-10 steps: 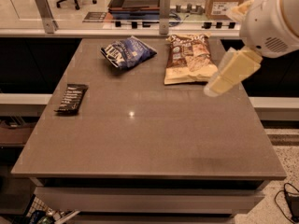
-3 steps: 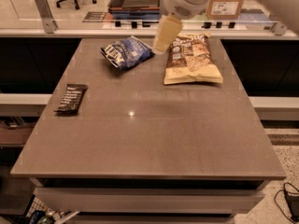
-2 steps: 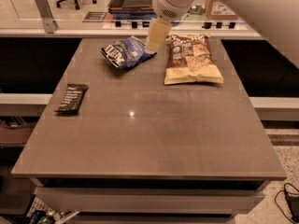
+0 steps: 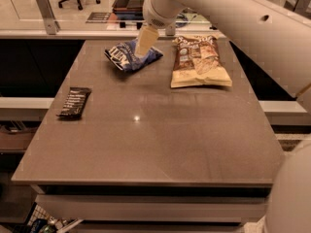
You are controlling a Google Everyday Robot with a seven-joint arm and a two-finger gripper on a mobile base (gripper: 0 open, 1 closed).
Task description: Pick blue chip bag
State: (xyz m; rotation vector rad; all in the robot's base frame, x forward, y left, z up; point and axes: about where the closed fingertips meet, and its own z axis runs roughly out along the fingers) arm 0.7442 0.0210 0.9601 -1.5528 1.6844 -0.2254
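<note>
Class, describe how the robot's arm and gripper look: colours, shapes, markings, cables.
The arm is a thick, smooth, white rounded tube with two small dark round holes along it and no cables showing. It ends in a bulbous white wrist. The gripper, over the blue chip bag, is a pale cream, tapering wedge.

On the desk (image 4: 160, 144), the smaller chip bag (image 4: 124, 58) is found near the far edge, left of centre. The larger chip bag (image 4: 199, 62) is laid to its right, the two close but apart. The wrapped bar (image 4: 74, 102) is placed by the left edge, nearer than both bags and well apart from them. The claw (image 4: 141, 50) is positioned over the right part of the smaller chip bag, at the end of the arm (image 4: 233, 18), which is seen crossing above the desk's far right; whether the bag is touched cannot be told.
</note>
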